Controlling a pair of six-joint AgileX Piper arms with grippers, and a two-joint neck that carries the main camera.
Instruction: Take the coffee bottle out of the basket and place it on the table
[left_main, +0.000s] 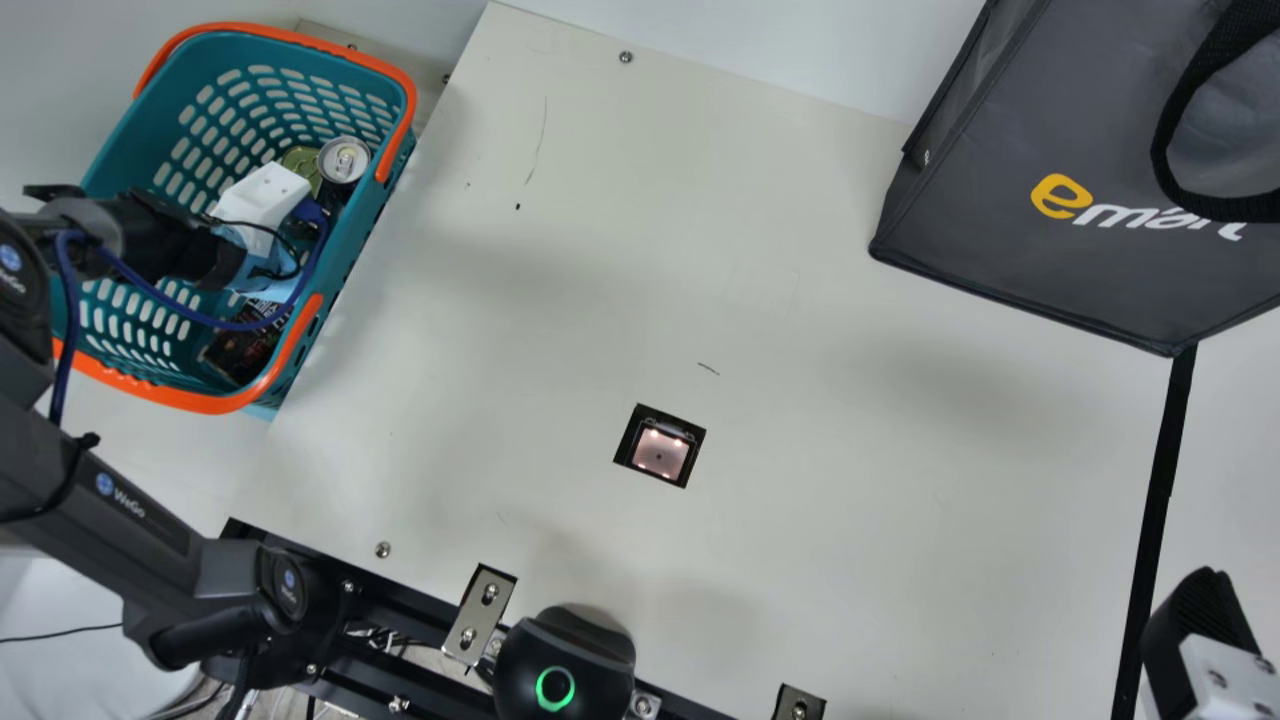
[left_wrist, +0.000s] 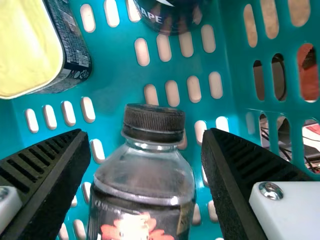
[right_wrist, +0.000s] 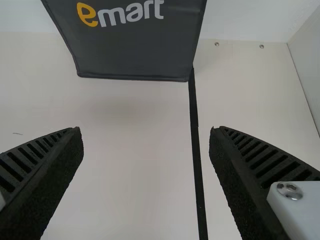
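Our left gripper (left_main: 265, 195) hangs spread and empty inside the teal basket (left_main: 362, 262), beside the worktop's (left_main: 560, 330) left edge. In the left wrist view our left gripper (left_wrist: 146, 136) frames the coffee bottle (left_wrist: 142, 190) — its dark, ribbed cap (left_wrist: 154, 120) between the two fingers, teal plastic showing on both sides of it. The bottle is in the basket, its label dark with a red flower-like print.

Sharing the basket in that view are a tin with a pale yellow lid (left_wrist: 25, 45) and, past the cap, a dark can (left_wrist: 167, 15). Seen from our neck camera, a silver-topped can (left_main: 343, 160) sits by the basket's right wall, toward the far right corner, and the coffee bottle's dark printed body (left_main: 240, 350) lies at the near right corner.

Across the worktop, our right gripper (left_main: 1195, 630) waits with its fingers wide apart and nothing between them, beside a black strip (left_main: 1160, 480) on the right. A dark grey bag (left_main: 1000, 200) stands by the far edge, toward the right. Near the middle, nearer the front edge, is a black-framed square (left_main: 660, 450) — and at that front edge sits a round black device (left_main: 560, 650) with a green ring.
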